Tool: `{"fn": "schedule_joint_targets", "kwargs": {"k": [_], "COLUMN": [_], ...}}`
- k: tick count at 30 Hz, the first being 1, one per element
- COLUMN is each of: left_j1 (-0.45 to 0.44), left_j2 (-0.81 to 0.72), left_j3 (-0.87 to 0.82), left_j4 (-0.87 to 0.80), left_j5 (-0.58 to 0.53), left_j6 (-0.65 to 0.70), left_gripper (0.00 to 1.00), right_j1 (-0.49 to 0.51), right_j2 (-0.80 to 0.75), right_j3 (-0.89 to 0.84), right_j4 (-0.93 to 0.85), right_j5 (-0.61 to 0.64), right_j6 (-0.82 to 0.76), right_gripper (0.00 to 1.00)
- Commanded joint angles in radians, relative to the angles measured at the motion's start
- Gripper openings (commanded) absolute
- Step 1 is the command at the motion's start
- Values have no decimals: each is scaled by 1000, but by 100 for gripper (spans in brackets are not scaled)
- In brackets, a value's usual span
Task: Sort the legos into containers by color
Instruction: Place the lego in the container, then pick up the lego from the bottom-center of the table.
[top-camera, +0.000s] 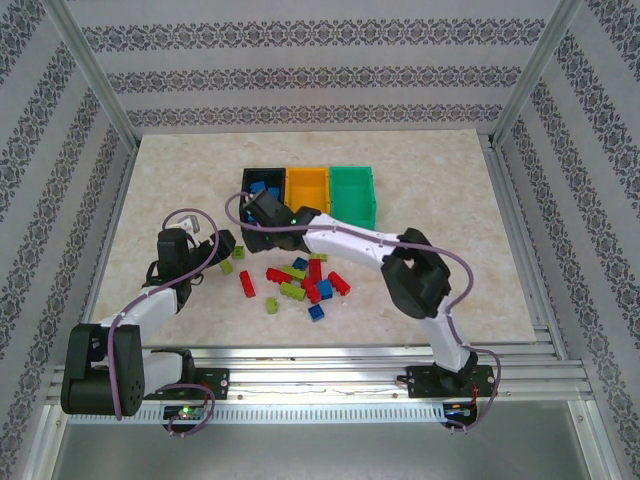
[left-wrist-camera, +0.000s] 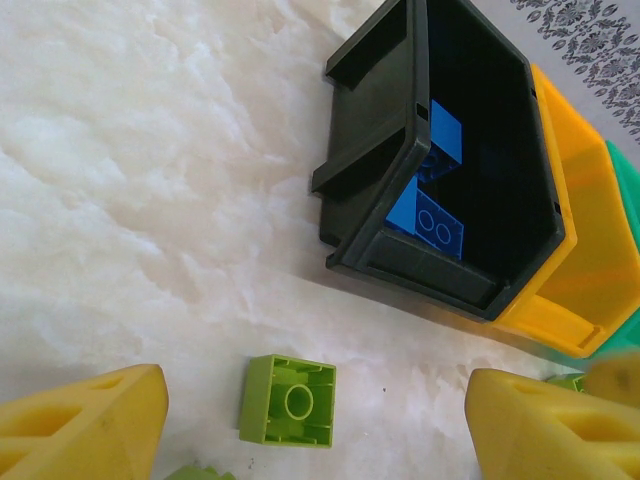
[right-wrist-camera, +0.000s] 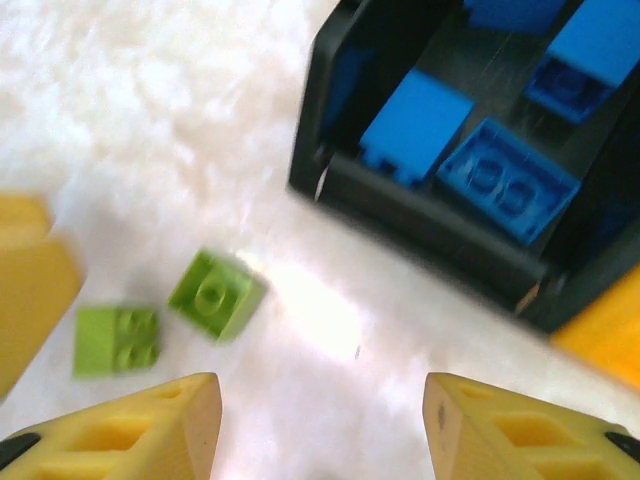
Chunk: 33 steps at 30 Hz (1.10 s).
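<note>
Black bin (top-camera: 262, 183), orange bin (top-camera: 306, 188) and green bin (top-camera: 353, 192) stand in a row at the back. The black bin (right-wrist-camera: 450, 230) holds several blue bricks (right-wrist-camera: 505, 180), seen also as blue bricks (left-wrist-camera: 428, 215) inside the black bin (left-wrist-camera: 380, 150). My left gripper (left-wrist-camera: 315, 402) is open, low over an upside-down yellow-green brick (left-wrist-camera: 288, 400) lying between its fingers. My right gripper (right-wrist-camera: 320, 410) is open and empty just in front of the black bin, with two yellow-green bricks (right-wrist-camera: 215, 293) to its left. From above, the left gripper (top-camera: 220, 244) and right gripper (top-camera: 250, 213) are close together.
A loose pile of red, blue and yellow-green bricks (top-camera: 305, 280) lies in the middle of the table, with a single red brick (top-camera: 246, 284) to its left. The orange bin (left-wrist-camera: 575, 235) adjoins the black one. The left gripper's yellow finger (right-wrist-camera: 30, 285) shows at the right wrist view's left edge.
</note>
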Motion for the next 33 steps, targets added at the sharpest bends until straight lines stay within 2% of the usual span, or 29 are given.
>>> {"fn": "schedule_joint_targets", "kwargs": {"k": [1,10,16,33], "left_j1": [14,15,15,15], "left_j2": [2,-58,-64,-102], "left_j3": [12,-8,-25,-43], "left_j4": [15,4,28,31], "left_j5": [15,-20,-27,-41], "left_j6": [12,26,22,39], "left_gripper": [78,78,78,79], "right_j1": [17,49,67,78], "right_j2": [-105,-291,-405,-521], "right_j3": [-136,-471,-597,-726], "right_j4": [67,140,121,22], "right_j5": [11,25,21,38], "right_j6": [22,71,105,135], "right_gripper": [56,57,57,57]}}
